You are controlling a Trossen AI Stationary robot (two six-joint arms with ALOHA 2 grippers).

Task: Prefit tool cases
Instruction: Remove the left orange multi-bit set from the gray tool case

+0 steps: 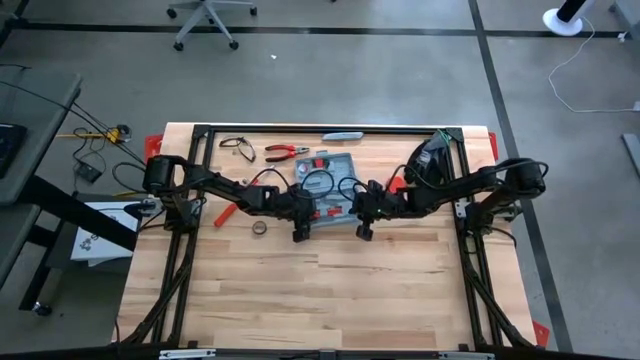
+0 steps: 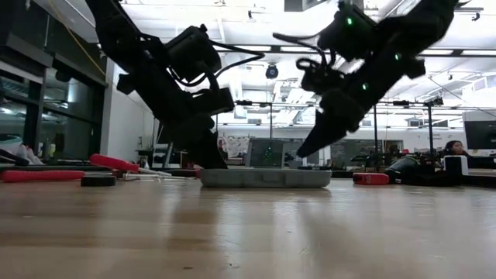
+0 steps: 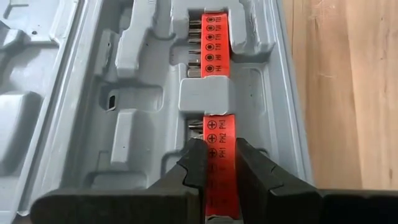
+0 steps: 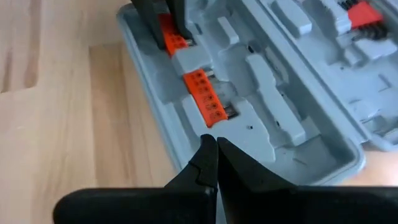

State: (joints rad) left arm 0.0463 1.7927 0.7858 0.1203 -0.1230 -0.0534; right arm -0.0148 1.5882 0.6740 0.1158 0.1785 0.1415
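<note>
On the table [image 1: 300, 290], left fingers [image 3: 196, 165] pinch the case's orange bit strip [image 3: 219, 155].

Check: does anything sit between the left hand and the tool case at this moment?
Nothing visible does. The left hand is already inside the open tool case, fingers closed on an orange bit holder in its slot.

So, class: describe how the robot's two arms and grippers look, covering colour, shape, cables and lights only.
Both arms are black, jointed and boxy, with loose black cables looping beside them. The left gripper and right gripper each have two dark, tapering matte fingers on a wide black base. Small green lights glow on the right arm.
</note>
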